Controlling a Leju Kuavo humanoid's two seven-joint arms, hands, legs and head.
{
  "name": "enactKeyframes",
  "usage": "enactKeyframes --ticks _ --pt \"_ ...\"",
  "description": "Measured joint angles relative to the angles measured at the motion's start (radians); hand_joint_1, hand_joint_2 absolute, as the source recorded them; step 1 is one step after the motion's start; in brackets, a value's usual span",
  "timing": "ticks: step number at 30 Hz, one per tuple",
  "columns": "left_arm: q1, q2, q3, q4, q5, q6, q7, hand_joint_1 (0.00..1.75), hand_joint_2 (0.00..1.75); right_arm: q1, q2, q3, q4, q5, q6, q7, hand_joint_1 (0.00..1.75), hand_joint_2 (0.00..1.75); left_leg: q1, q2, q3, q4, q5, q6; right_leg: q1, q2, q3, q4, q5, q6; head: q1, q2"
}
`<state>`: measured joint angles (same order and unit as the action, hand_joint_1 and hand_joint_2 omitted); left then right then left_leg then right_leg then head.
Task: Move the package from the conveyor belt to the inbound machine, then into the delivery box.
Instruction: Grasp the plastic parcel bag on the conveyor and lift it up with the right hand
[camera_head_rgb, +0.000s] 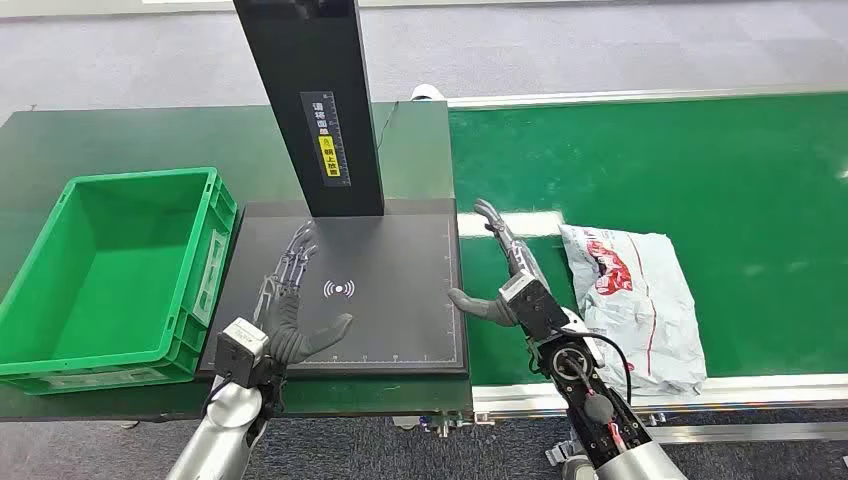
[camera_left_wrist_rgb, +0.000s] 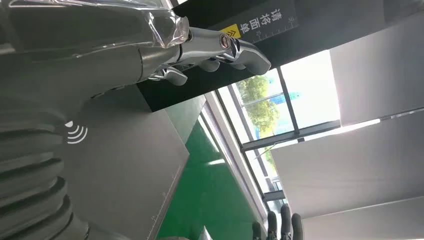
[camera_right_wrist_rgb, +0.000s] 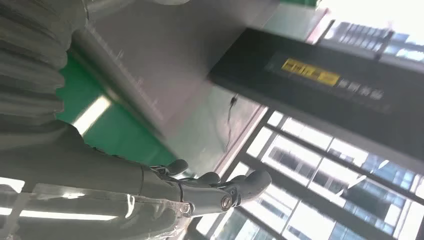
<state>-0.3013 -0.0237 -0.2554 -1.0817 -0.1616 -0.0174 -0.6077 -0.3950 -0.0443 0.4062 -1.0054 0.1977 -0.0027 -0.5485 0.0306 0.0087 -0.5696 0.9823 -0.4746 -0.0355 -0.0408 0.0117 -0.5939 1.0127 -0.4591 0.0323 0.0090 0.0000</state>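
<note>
I'd swing my spread, empty right hand (camera_head_rgb: 508, 285) onto the crinkled white plastic package (camera_head_rgb: 632, 300) at the green conveyor belt's (camera_head_rgb: 700, 170) near edge, grasping its middle.

White crumpled package (camera_head_rgb: 636, 300) flat on green conveyor belt (camera_head_rgb: 700, 170).

We see a dark table (camera_head_rgb: 120, 140) carrying a green delivery box (camera_head_rgb: 110, 280) and, just beside it, the black inbound machine (camera_head_rgb: 400, 330). Adjoining on the right, the green conveyor belt (camera_head_rgb: 650, 160) bears a white package (camera_head_rgb: 640, 300).
</note>
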Motion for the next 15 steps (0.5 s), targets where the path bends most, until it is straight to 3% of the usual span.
enactKeyframes --ticks 6,15 --pt "0.012 0.000 0.006 -0.023 -0.006 -0.004 0.015 0.00 1.75 0.011 -0.026 -0.035 -0.034 0.133 -0.127 0.064 0.00 1.75 0.000 0.000 0.000 0.000 0.000 0.000 0.000 0.000 0.000 0.000 0.000 0.000 0.000 0.000" --pt "0.026 0.001 0.033 -0.051 -0.008 -0.006 0.032 0.00 1.75 0.114 -0.098 -0.123 -0.140 0.165 -0.142 0.129 0.00 1.75 0.000 0.000 0.000 0.000 0.000 0.000 0.000 0.000 0.000 0.000 0.000 0.000 0.000 0.000"
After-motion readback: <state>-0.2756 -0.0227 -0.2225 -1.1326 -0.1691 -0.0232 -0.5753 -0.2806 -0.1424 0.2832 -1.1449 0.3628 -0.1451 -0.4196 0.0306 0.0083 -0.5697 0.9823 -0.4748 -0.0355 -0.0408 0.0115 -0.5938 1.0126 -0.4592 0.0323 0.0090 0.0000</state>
